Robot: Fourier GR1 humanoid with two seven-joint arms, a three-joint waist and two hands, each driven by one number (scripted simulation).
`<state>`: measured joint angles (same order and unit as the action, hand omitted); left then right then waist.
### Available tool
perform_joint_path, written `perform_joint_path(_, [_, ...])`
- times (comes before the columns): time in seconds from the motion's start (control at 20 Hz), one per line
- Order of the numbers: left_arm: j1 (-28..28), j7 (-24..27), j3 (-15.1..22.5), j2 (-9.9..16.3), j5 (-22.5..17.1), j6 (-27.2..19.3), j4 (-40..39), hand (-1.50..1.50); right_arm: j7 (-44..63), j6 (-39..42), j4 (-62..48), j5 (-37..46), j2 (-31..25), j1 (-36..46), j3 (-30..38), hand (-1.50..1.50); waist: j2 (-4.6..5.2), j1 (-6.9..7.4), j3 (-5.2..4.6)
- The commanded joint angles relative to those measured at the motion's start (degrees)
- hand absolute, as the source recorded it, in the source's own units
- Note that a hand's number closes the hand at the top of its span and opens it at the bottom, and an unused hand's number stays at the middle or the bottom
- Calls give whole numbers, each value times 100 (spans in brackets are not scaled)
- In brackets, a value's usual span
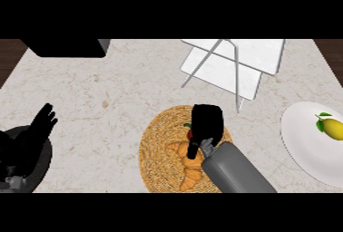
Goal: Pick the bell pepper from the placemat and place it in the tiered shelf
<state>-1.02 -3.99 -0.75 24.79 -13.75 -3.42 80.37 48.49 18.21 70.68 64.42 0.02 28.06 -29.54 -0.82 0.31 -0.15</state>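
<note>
Right hand (206,123) sits over the woven round placemat (157,140) at about six o'clock on the marble table (114,90), its grey forearm coming up from the lower edge. Its black fingers hang down over the bell pepper (190,132), of which only a sliver of red and a green stem show at the hand's nine o'clock side; whether the fingers are closed on it I cannot tell. A croissant (188,164) lies on the same mat, just at the hand's six o'clock. At one o'clock stands the white tiered shelf (234,61), well apart from the mat. At three o'clock a white plate (301,136) carries a lemon (330,127). The left hand (36,124) rests at nine o'clock, fingers straight and released.
</note>
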Motion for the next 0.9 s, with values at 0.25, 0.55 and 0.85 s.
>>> perform_joint_path(0.25, [-133,361,-125,-278,257,140,-238,0,-581,-168,-341,505,-255,-140,-74,150,84,-14,14])
perform_joint_path(0.55, [145,167,-147,-289,422,210,-318,0,-625,-606,-478,948,-8,237,-120,150,89,-15,13])
perform_joint_path(0.85, [371,-341,-288,-105,171,396,56,0,734,-1468,-587,-997,-3,1139,-168,150,126,209,19])
